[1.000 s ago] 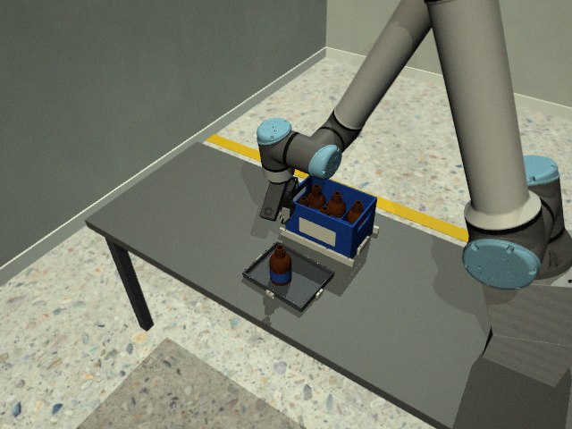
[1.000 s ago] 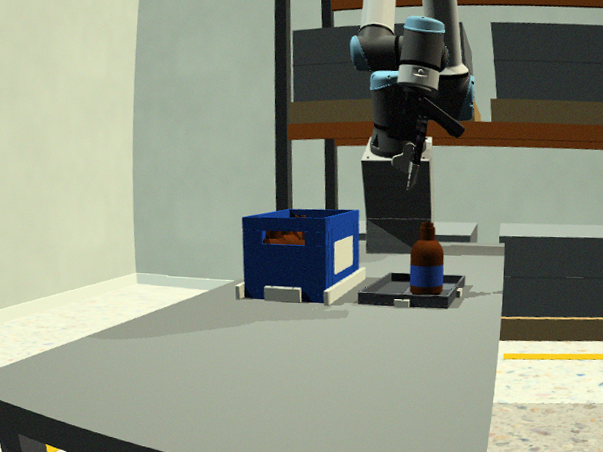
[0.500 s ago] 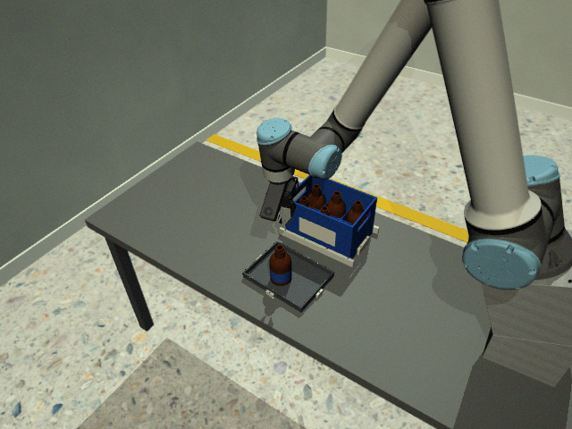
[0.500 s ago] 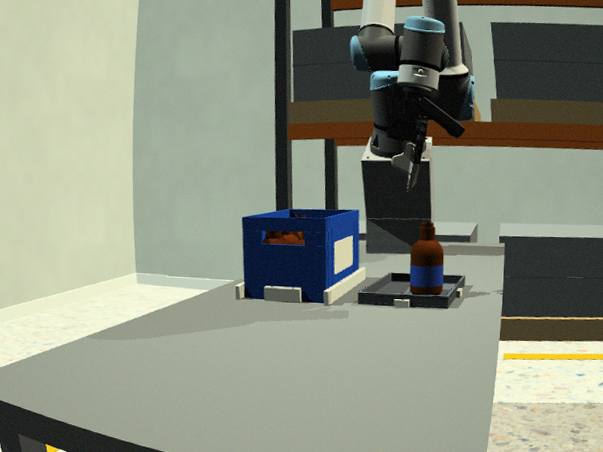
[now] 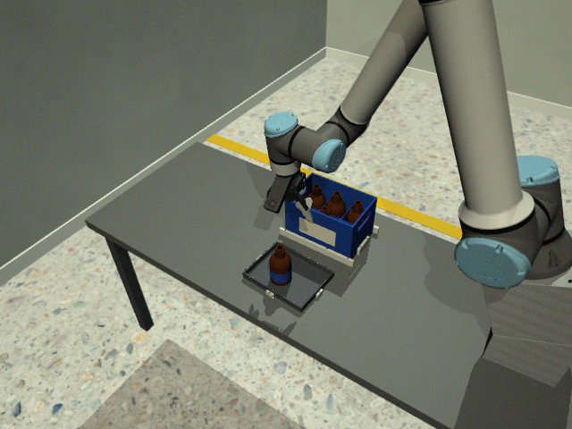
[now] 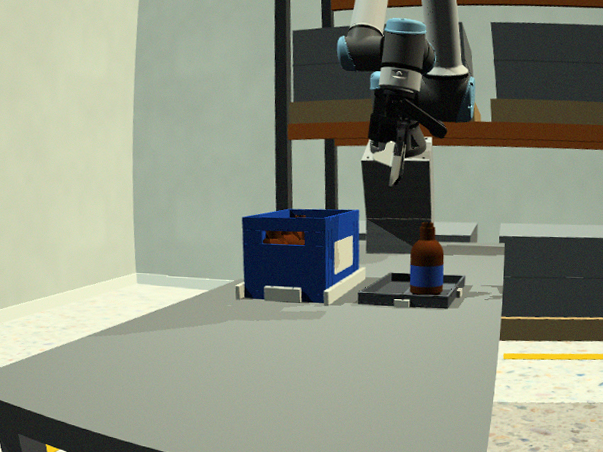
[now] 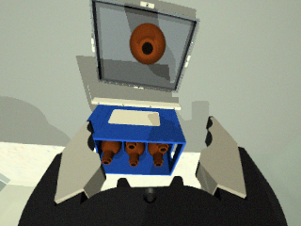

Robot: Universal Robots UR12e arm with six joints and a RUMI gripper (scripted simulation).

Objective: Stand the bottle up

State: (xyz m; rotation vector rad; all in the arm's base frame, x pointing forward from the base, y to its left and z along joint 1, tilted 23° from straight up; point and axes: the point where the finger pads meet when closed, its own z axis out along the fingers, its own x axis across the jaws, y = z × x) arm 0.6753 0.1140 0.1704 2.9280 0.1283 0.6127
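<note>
Now my end effector (image 6: 397, 163), spread wide and empty, hangs mid-frame; I should descend squarely over the bottle (image 6: 426, 262) neck.

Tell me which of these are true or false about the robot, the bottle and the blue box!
1. The bottle on the tray is lying down. False: it stands upright.
2. The gripper has its jaws wide open and holds nothing. True.
3. The blue crate is empty. False: brown bottles are already standing in it.
4. The gripper hangs in the air above the table, touching neither crate nor bottle. True.
5. The tray sits inside the crate. False: it lies beside it on the table.
</note>
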